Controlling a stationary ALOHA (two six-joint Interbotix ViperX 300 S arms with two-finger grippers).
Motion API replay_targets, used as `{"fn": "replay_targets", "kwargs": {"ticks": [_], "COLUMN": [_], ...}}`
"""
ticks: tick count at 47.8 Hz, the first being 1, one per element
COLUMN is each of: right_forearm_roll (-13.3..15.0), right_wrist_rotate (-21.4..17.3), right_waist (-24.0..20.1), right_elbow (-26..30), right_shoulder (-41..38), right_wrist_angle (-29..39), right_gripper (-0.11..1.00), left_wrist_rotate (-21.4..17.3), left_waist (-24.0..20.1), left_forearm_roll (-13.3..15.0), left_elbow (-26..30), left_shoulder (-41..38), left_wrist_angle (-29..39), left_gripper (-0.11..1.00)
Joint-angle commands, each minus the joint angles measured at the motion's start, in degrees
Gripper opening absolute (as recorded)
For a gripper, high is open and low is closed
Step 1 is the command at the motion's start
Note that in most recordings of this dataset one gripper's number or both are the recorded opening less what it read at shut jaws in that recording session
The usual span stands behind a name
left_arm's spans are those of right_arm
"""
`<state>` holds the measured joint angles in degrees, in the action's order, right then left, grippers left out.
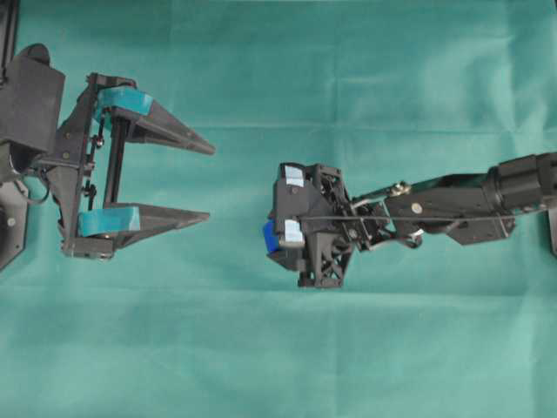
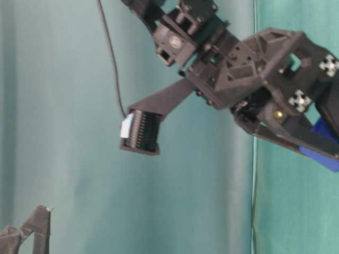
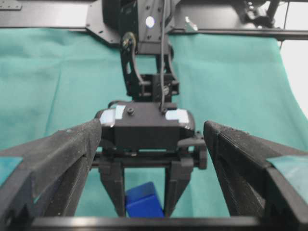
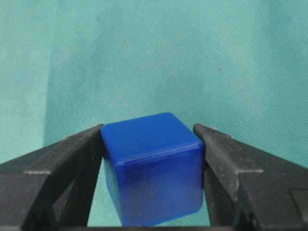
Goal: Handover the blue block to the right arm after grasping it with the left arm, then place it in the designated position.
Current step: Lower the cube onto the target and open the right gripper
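The blue block [image 1: 271, 237] is a small bright blue cube held between the black fingers of my right gripper [image 1: 273, 233], which points down near the middle of the green cloth. In the right wrist view the right gripper [image 4: 148, 127] presses the block [image 4: 151, 166] from both sides, above the cloth. My left gripper [image 1: 211, 183], with teal pads at the finger bases, is wide open and empty at the left, high above the block's level. In the left wrist view the block [image 3: 143, 202] shows ahead, between the right gripper's fingers. The white marks of the designated position are not in view.
Green cloth [image 1: 287, 348] covers the whole table. The right arm [image 1: 452, 205] reaches in from the right edge. The left arm's base [image 1: 26, 113] stands at the left edge. A black frame rail [image 3: 226, 31] runs along the far side in the left wrist view.
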<state>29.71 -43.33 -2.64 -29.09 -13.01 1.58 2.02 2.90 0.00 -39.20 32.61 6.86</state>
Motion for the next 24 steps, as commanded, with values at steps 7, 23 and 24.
{"fn": "replay_targets", "kwargs": {"ticks": [7, 23, 24], "right_forearm_roll": [-0.1, -0.1, -0.1], "right_wrist_rotate": [0.0, 0.0, 0.0], "right_waist": [1.3, 2.2, 2.2], "right_elbow": [1.1, 1.5, 1.6], "right_shoulder": [-1.0, -3.3, -3.3], "right_wrist_angle": [-4.0, -5.7, -5.6], "right_gripper": [0.61, 0.61, 0.61], "left_wrist_rotate": [0.0, 0.0, 0.0], "left_waist": [0.3, 0.3, 0.3], "left_forearm_roll": [-0.2, -0.2, -0.2], "left_elbow": [0.9, 0.9, 1.0], "left_shoulder": [0.3, 0.4, 0.4], "left_wrist_angle": [-0.3, -0.3, -0.3], "left_gripper": [1.00, 1.00, 1.00]}}
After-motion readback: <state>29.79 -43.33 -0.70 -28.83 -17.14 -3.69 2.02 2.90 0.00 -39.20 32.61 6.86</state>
